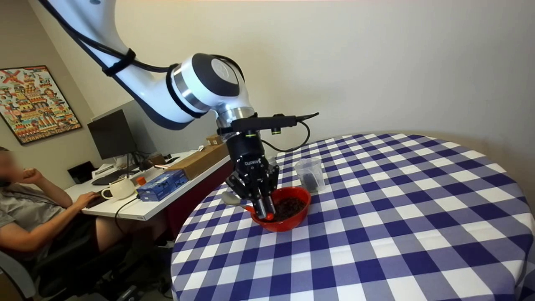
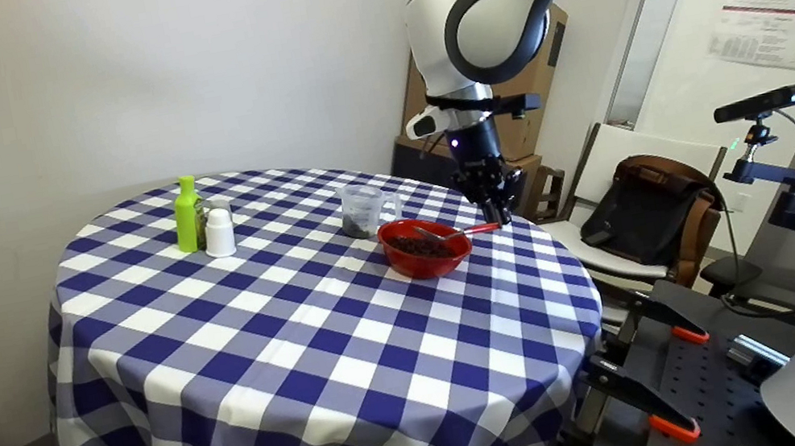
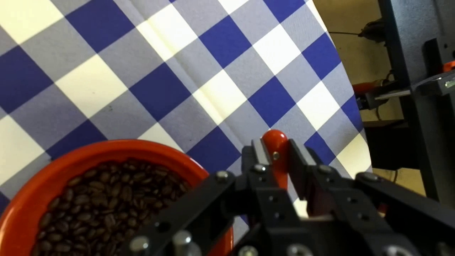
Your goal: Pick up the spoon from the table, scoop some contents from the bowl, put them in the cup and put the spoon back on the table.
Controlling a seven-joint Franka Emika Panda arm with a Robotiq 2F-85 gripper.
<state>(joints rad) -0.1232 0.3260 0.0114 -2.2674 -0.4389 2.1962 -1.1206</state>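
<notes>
- In an exterior view, the gripper [image 1: 266,212] points down in front of the left part of the red bowl [image 1: 287,226], and its fingers [image 1: 260,208] pinch the spoon [image 1: 233,200] by the orange-red handle.
- Here the metal head of the spoon reaches out past the left side of the bowl, while the end of the handle shows at the tips of the fingers.
- The bowl holds dark beans [image 1: 291,206] and stands on the round table [image 1: 376,251] with blue and white checks.
- The clear cup [image 1: 310,172] stands just behind the bowl, and something dark is visible in its lower part.
- At the left, a person [image 1: 29,217] sits at a desk [image 1: 146,209] with a monitor [image 1: 112,133].
- In an exterior view, the spoon extends from the fingers toward the left, and its head appears against the bowl; the depth is difficult to judge, so I cannot say surely whether the head is over the bowl or only in front of it.
- A green bottle [image 2: 186,218] and a white container [image 2: 220,235] stand close together on the table, well apart from the bowl.
- In the wrist view, the two fingers press on the handle from both sides, near its rounded end.
- The bowl is at the lower left, partly covered by the gripper.
</notes>
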